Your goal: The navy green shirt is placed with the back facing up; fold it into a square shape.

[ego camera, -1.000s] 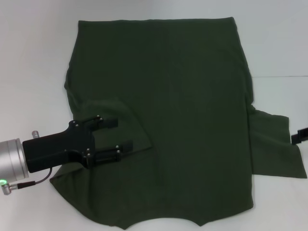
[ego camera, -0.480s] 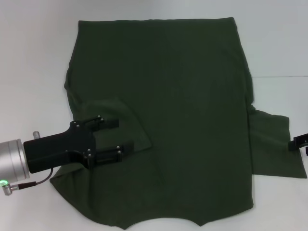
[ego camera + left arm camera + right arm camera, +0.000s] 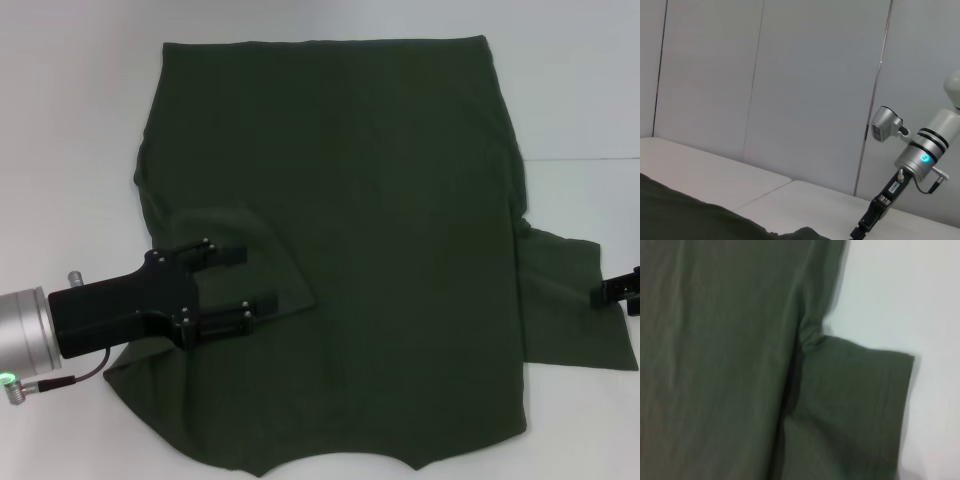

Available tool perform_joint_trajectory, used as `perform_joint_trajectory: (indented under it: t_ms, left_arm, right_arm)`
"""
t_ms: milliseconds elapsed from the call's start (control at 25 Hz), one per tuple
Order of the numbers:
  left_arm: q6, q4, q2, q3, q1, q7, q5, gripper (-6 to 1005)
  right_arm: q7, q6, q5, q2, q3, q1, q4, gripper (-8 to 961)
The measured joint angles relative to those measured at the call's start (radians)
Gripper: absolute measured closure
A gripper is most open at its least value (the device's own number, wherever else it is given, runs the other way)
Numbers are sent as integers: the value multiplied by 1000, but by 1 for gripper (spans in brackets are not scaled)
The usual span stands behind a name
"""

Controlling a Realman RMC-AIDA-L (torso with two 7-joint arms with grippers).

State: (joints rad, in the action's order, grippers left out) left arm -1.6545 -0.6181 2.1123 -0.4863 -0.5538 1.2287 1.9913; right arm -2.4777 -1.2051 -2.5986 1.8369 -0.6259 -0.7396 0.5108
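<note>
White table under the navy green shirt, spread flat, long axis 12 to 6; left gripper rests spread on the folded-in left sleeve at 8 o'clock; right gripper, nearer the unfolded right sleeve at 4, fingers probably open; cannot tell.

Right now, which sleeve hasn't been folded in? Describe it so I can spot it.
The navy green shirt covers the white table. At its right side a flat sleeve sticks out onto the table, the right gripper at its outer edge; the opposite sleeve already lies folded over under the left gripper.
</note>
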Motion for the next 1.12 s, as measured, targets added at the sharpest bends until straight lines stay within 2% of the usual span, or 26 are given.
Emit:
perform_joint_trajectory:
  t_ms: [520, 800, 1120]
  left_arm:
    - [-7, 0, -1, 0, -1, 0, -4, 183]
    - [-8, 0, -2, 0, 0, 0, -5, 182]
    - [-10, 0, -2, 0, 0, -1, -5, 183]
  right_arm:
    - [22, 45, 9, 24, 3, -10, -26, 299]
    - [23, 38, 38, 28, 3, -10, -34, 299]
    - [26, 27, 86, 22, 5, -2, -34, 306]
